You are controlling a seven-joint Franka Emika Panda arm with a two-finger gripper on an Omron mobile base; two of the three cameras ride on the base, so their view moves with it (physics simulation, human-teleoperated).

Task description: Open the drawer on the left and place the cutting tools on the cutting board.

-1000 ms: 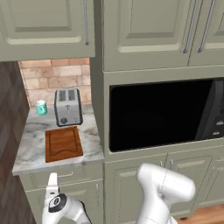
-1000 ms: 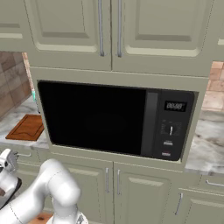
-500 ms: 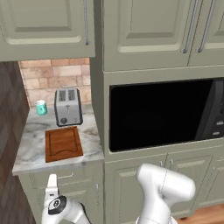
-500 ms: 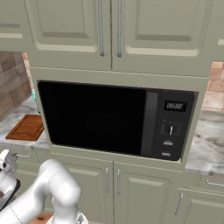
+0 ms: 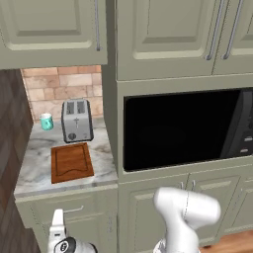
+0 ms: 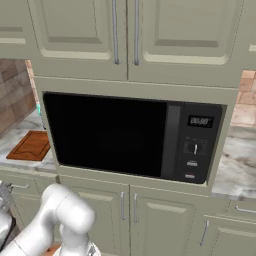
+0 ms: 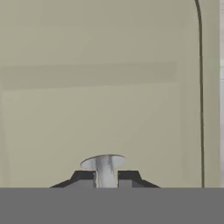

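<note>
Gripper clamped on the drawer's silver handle, the drawer front slightly open beneath the cutting board on the counter.

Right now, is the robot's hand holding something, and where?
Yes. The gripper is shut on the drawer's silver handle, pinching the bar between its fingertips against the drawer front.
</note>
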